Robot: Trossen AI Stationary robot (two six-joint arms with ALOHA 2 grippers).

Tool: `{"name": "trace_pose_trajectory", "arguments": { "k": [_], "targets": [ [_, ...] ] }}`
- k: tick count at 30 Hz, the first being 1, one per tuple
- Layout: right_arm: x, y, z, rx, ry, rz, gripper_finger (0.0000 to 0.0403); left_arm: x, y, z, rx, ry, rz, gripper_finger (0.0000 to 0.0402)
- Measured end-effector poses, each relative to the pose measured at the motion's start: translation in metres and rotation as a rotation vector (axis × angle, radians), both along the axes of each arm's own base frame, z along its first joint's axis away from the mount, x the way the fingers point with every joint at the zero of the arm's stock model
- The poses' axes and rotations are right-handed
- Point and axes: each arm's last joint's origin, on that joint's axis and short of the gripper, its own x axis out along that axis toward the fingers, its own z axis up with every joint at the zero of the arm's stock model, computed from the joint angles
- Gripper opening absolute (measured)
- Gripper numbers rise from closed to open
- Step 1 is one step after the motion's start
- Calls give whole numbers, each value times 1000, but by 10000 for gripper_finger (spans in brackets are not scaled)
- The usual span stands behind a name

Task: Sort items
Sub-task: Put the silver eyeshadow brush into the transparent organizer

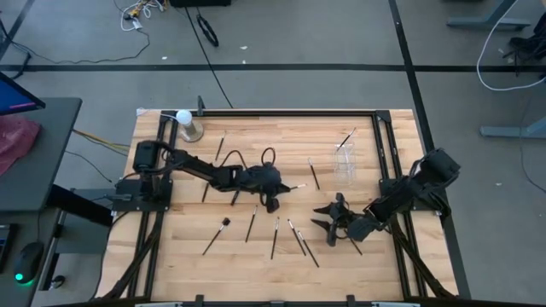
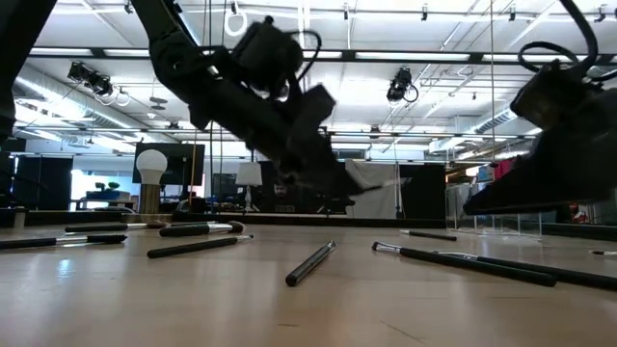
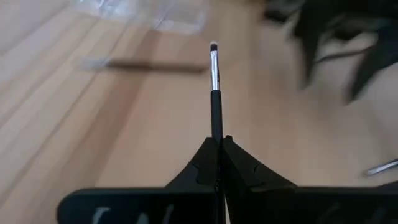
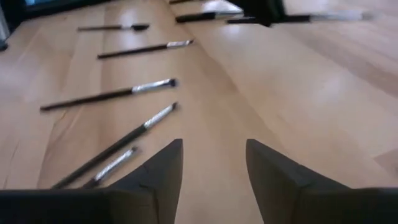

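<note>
One brush (image 3: 214, 81) is pinched in the left gripper (image 1: 273, 200) above mid-table. The right gripper (image 1: 328, 223) is partly open, nothing held. Approx. one stick (image 1: 345, 141) seems parked in the clear cup (image 1: 345, 162); most items (image 1: 275, 236) are left loose, so sorting is barely begun.

White ball on metallic base (image 1: 185, 122); clear cup (image 1: 345, 160); wooden table (image 1: 196, 269)
</note>
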Motion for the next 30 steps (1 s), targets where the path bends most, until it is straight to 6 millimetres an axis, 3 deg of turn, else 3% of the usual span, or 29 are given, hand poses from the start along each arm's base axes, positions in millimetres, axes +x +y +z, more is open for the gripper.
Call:
{"name": "trace_pose_trajectory", "arguments": {
  "k": [5,10,17,21,27,30],
  "targets": [
    [10,0,4,-43,-128,-56,181,5,-22,15,-1,-150,-106,5],
    [20,4,23,-125,-260,-129,173,6,-40,23,-1,-231,-159,5],
    [32,14,46,-227,-348,-101,151,5,-51,26,22,-258,-197,5],
    [34,16,48,-251,-347,-89,116,5,-52,27,31,-270,-201,6],
    [30,23,48,-255,-344,-58,17,5,-52,28,32,-277,-195,13],
    [25,27,52,-254,-350,-94,18,5,-51,27,33,-273,-190,31]
  ]
}}
